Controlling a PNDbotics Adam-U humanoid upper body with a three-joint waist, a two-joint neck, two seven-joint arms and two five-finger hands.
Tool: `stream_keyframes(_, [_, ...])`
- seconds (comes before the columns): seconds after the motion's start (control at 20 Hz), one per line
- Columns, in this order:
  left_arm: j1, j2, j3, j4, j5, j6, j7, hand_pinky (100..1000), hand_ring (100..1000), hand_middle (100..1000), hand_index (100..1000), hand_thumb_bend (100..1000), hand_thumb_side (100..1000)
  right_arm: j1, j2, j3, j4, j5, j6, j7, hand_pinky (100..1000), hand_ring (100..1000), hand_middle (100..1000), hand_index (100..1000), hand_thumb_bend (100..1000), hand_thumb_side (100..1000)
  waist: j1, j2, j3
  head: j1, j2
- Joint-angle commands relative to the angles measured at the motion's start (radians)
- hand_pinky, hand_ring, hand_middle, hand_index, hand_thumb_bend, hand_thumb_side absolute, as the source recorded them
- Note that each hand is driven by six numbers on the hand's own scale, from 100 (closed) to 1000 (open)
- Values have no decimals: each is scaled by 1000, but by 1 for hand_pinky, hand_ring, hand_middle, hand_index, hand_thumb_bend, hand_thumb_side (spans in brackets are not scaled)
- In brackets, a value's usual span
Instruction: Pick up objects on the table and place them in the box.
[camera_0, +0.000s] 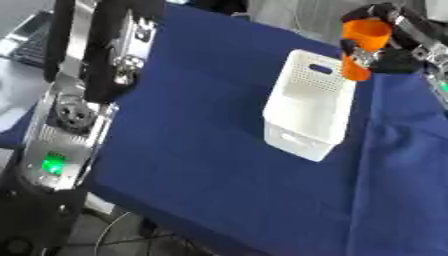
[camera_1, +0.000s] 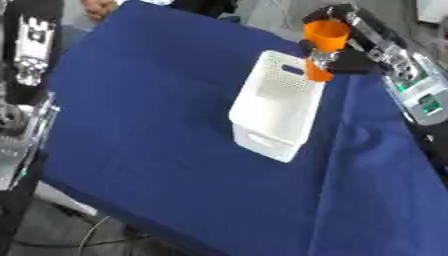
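1. Just below my right hand (camera_0: 395, 56) sits the white box (camera_0: 306, 107), its long axis running away from me.
2. My fingers are curled round 1 orange cup (camera_0: 366, 34), held above the box's far right rim.
3. My left hand is at the left edge of view.

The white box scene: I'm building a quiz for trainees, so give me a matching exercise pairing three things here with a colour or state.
Things:
1. box
2. cup
3. tablecloth

Colour or state:
A. dark blue, spread over the table
B. orange, held up in the right hand by the box's far right corner
C. white, perforated walls, standing on the cloth

Pairs: 1-C, 2-B, 3-A
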Motion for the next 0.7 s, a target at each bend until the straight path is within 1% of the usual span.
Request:
stream_keyframes(0.05, [-27,-1,8,-14,6,4,4,1000,887,969,888,172,823,-37,-13,-15,-6,26,-22,-10,100,100,100,105,100,404,2,-10,6,21,7])
stream_keyframes(0.25, [-34,-7,10,-14,8,7,6,1000,887,969,890,173,824,-38,-6,-17,3,35,-42,-20,100,100,100,108,100,412,-1,-7,14,15,9])
stream_keyframes(0.45, [-41,-12,12,-14,9,9,7,1000,887,969,891,175,824,-34,-5,-22,17,33,-40,-29,100,100,100,109,100,411,-4,-6,23,17,7])
stream_keyframes(0.7, [-44,-15,12,-14,9,15,5,1000,886,970,893,175,825,-32,-12,-25,17,37,-39,-46,100,100,100,111,100,409,-8,-4,27,23,22])
